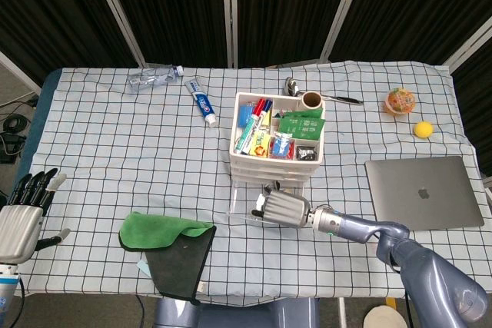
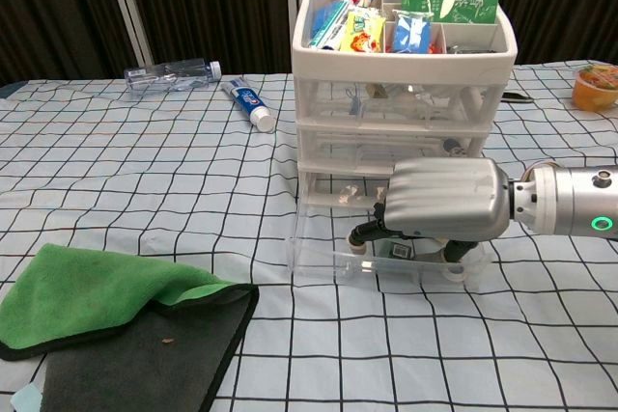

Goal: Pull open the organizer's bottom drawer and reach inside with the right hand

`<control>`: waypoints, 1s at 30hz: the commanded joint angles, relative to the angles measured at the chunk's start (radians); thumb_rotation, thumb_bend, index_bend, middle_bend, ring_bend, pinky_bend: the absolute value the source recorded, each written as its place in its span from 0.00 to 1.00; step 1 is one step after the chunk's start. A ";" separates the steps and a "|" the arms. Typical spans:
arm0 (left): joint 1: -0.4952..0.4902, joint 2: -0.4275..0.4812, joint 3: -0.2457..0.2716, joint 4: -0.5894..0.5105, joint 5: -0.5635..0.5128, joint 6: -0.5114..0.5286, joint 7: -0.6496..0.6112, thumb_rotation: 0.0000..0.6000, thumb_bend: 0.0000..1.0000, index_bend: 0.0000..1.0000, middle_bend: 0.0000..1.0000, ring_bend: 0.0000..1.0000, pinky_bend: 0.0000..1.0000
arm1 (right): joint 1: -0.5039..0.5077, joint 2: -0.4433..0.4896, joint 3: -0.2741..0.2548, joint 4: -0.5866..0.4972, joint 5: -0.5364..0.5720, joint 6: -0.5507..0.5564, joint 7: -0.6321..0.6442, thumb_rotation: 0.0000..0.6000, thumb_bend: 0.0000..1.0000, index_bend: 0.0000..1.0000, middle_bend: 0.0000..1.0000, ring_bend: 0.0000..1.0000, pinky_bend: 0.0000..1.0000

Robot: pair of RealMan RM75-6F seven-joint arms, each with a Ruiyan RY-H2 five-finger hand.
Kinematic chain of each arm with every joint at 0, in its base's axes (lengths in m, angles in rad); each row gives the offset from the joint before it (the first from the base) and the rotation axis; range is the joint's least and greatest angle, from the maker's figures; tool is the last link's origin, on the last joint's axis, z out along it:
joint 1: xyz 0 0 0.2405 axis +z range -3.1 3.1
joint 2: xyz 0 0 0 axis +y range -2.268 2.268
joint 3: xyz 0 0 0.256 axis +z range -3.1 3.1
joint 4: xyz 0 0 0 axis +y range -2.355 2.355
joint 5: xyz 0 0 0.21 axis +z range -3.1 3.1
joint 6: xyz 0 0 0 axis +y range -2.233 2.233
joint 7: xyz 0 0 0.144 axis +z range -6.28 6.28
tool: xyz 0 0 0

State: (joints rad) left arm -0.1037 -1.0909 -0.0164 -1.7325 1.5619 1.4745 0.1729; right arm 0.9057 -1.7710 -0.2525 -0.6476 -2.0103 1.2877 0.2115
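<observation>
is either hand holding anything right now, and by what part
The left hand holds nothing, fingers spread. The right hand reaches into the open bottom drawer, fingers curled down inside; whether they grip anything there cannot be told.
</observation>
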 commanded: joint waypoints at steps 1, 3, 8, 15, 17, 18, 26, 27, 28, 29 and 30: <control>0.002 0.001 0.001 0.000 0.001 0.004 -0.003 1.00 0.00 0.00 0.00 0.00 0.00 | 0.001 -0.006 -0.006 0.002 -0.005 -0.002 -0.008 1.00 0.00 0.41 1.00 0.97 0.77; 0.003 0.002 0.001 0.000 0.002 0.005 -0.006 1.00 0.00 0.00 0.00 0.00 0.00 | 0.000 -0.010 -0.006 0.001 -0.003 -0.002 -0.007 1.00 0.00 0.46 1.00 0.97 0.77; 0.005 0.004 0.003 0.004 0.003 0.009 -0.015 1.00 0.00 0.00 0.00 0.00 0.00 | -0.003 -0.015 -0.011 0.002 -0.004 0.001 -0.018 1.00 0.00 0.58 1.00 0.97 0.77; 0.005 0.007 0.004 0.005 0.006 0.012 -0.022 1.00 0.00 0.00 0.00 0.00 0.00 | -0.005 -0.015 -0.008 -0.006 0.002 0.012 -0.029 1.00 0.00 0.63 1.00 0.97 0.77; 0.005 0.008 0.004 0.004 0.008 0.014 -0.024 1.00 0.00 0.00 0.00 0.00 0.00 | -0.004 -0.012 -0.005 -0.012 0.004 0.017 -0.033 1.00 0.00 0.63 1.00 0.97 0.77; 0.006 0.008 0.004 0.004 0.008 0.014 -0.024 1.00 0.00 0.00 0.00 0.00 0.00 | -0.003 -0.010 -0.004 -0.014 0.004 0.019 -0.035 1.00 0.00 0.63 1.00 0.97 0.77; 0.008 0.011 0.004 0.002 0.010 0.020 -0.031 1.00 0.00 0.00 0.00 0.00 0.00 | 0.005 0.013 0.013 -0.047 0.011 0.034 -0.059 1.00 0.00 0.63 1.00 0.97 0.77; 0.008 0.012 0.004 0.002 0.010 0.020 -0.032 1.00 0.00 0.00 0.00 0.00 0.00 | 0.007 0.018 0.014 -0.056 0.012 0.034 -0.066 1.00 0.00 0.63 1.00 0.97 0.77; 0.008 0.013 0.004 0.002 0.011 0.021 -0.034 1.00 0.00 0.00 0.00 0.00 0.00 | 0.009 0.025 0.016 -0.070 0.012 0.034 -0.075 1.00 0.00 0.63 1.00 0.97 0.77; 0.008 0.014 0.005 0.002 0.012 0.022 -0.035 1.00 0.00 0.00 0.00 0.00 0.00 | 0.010 0.030 0.018 -0.079 0.013 0.034 -0.081 1.00 0.00 0.63 1.00 0.97 0.77; 0.008 0.014 0.005 0.002 0.013 0.022 -0.036 1.00 0.00 0.00 0.00 0.00 0.00 | 0.012 0.035 0.020 -0.089 0.013 0.034 -0.088 1.00 0.00 0.63 1.00 0.97 0.77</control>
State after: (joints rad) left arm -0.0957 -1.0768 -0.0119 -1.7309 1.5745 1.4963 0.1365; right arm 0.9141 -1.7449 -0.2365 -0.7230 -1.9983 1.3211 0.1345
